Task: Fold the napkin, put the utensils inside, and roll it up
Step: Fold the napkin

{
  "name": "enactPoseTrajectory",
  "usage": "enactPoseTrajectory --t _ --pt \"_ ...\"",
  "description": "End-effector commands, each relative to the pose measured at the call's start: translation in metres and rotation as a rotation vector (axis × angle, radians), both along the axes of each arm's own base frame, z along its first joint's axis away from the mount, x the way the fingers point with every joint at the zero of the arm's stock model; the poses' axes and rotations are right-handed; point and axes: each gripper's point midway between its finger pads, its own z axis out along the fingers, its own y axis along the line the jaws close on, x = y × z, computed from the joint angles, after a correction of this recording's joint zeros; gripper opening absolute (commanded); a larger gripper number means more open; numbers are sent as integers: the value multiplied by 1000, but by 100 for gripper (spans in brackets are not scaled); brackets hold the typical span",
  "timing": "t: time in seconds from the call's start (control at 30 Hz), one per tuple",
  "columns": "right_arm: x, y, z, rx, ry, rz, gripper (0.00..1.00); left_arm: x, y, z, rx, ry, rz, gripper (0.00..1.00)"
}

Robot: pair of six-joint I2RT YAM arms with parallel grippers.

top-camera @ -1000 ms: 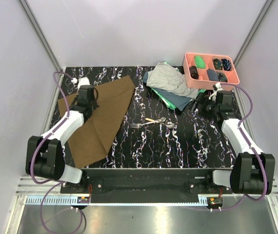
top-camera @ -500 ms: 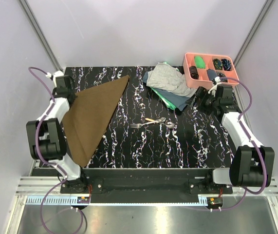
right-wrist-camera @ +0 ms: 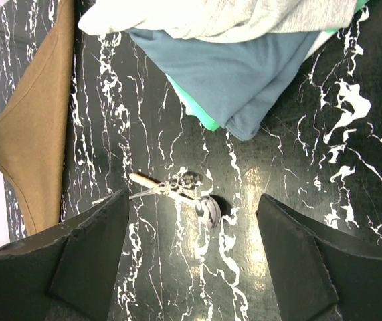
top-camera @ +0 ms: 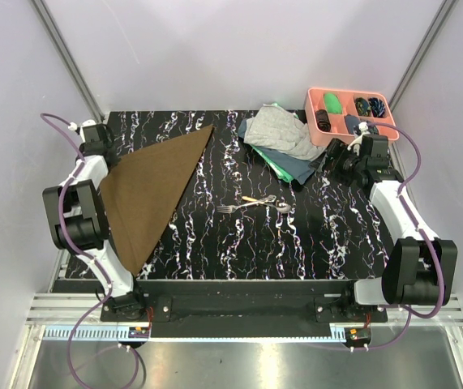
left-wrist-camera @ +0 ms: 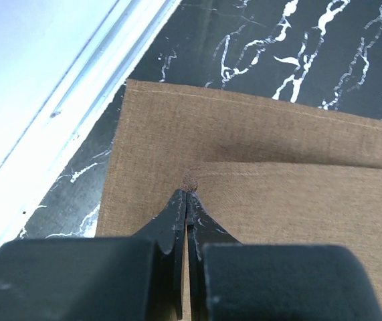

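Observation:
The brown napkin (top-camera: 146, 190) lies folded into a triangle on the left of the black marble table. My left gripper (top-camera: 101, 156) is at its far left corner by the table edge. In the left wrist view the gripper (left-wrist-camera: 187, 194) is shut on the top layer of the napkin (left-wrist-camera: 277, 200). The utensils lie together mid-table: a fork (top-camera: 229, 208), a spoon (top-camera: 281, 207) and an orange-handled piece (top-camera: 252, 198). My right gripper (top-camera: 334, 154) is open and empty at the back right. In its wrist view (right-wrist-camera: 192, 200) the spoon (right-wrist-camera: 211, 210) and orange handle (right-wrist-camera: 142, 179) lie below it.
A pile of cloths, grey (top-camera: 281, 132) over blue and green (top-camera: 289, 166), lies at the back centre, also in the right wrist view (right-wrist-camera: 244, 73). A pink compartment tray (top-camera: 349, 130) with small items stands at the back right. A metal rail (left-wrist-camera: 63, 114) borders the table's left edge.
My left gripper has carried the napkin's corner leftward to the table's left edge, turning the spread cloth into a triangle. My right gripper has drifted slightly back toward the tray.

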Motion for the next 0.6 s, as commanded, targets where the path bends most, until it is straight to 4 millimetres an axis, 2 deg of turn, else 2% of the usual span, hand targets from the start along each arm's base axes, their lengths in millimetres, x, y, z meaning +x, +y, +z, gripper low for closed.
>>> enactPoseTrajectory --t 0.0,0.23,0.57 --pt "6 0 18 7 -35 -2 84 19 21 29 18 -93 22 0" --pt "1 -1 15 3 -23 -10 84 23 33 44 24 -141 46 0" --pt "1 -2 15 0 -22 -14 84 27 49 30 20 -109 65 0"
